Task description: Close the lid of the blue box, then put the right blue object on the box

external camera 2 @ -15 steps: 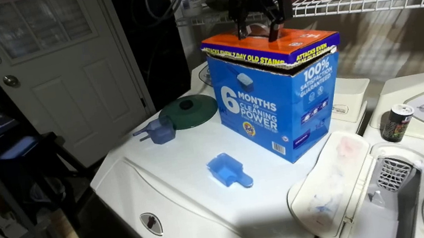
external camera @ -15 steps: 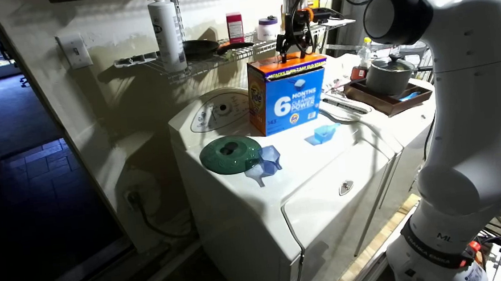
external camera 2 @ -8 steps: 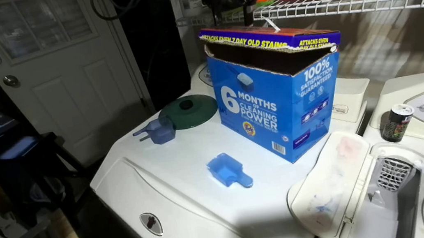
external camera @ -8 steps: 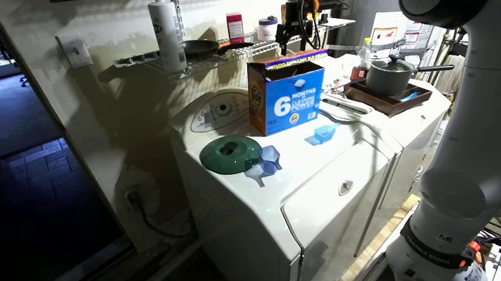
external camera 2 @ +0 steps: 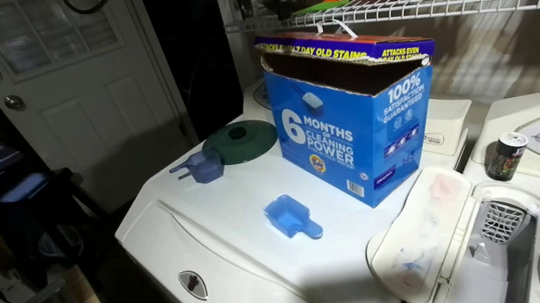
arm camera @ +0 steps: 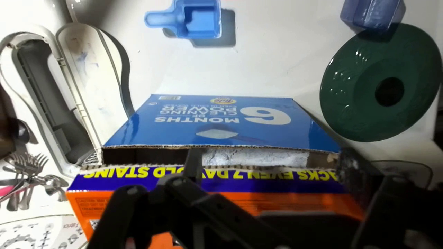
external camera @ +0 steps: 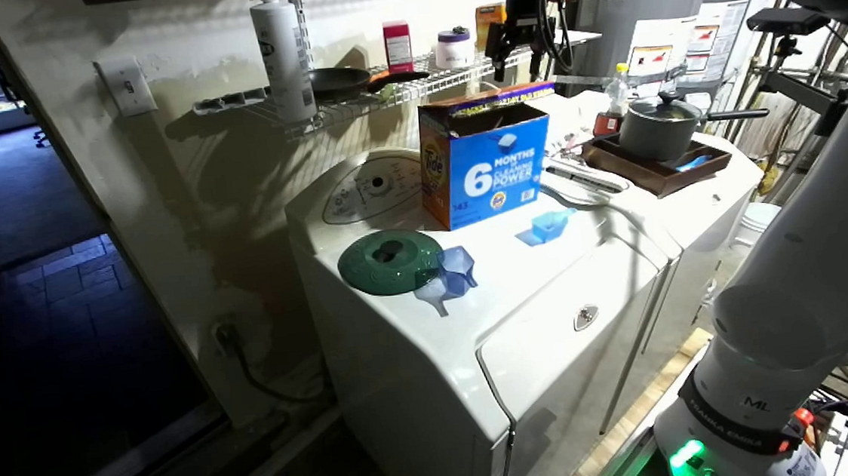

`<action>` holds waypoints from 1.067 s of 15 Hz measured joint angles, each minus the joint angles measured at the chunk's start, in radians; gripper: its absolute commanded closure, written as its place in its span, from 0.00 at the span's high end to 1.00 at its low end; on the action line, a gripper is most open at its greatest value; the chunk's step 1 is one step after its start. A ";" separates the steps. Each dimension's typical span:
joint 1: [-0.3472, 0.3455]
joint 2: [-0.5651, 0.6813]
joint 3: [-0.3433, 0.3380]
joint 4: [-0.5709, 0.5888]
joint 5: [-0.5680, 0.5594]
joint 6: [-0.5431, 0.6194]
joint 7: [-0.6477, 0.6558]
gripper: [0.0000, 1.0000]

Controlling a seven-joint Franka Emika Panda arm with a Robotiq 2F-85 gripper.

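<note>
The blue box with a white "6" stands upright on the washer; it also shows in an exterior view and the wrist view. Its lid, orange on top with a purple edge, is partly raised. A gap along the front shows the dark inside, and white powder in the wrist view. The right blue object, a pale-blue scoop, lies in front of the box; it also shows in the wrist view. My gripper is open and empty, above the lid and apart from it in both exterior views.
A darker blue scoop lies beside a green round disc left of the box. A wire shelf with bottles and a pan runs behind. An open white tray and a pot are to the right.
My gripper was down on the lid a second ago. It has lifted off and moved up, rightward in an exterior view. The lid has sprung up, widening the front gap.
</note>
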 measured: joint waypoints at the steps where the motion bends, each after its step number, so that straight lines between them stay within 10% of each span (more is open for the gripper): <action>1: 0.000 -0.024 -0.003 -0.030 -0.001 0.000 0.002 1.00; 16: -0.007 -0.019 -0.044 -0.140 0.082 -0.015 -0.008 1.00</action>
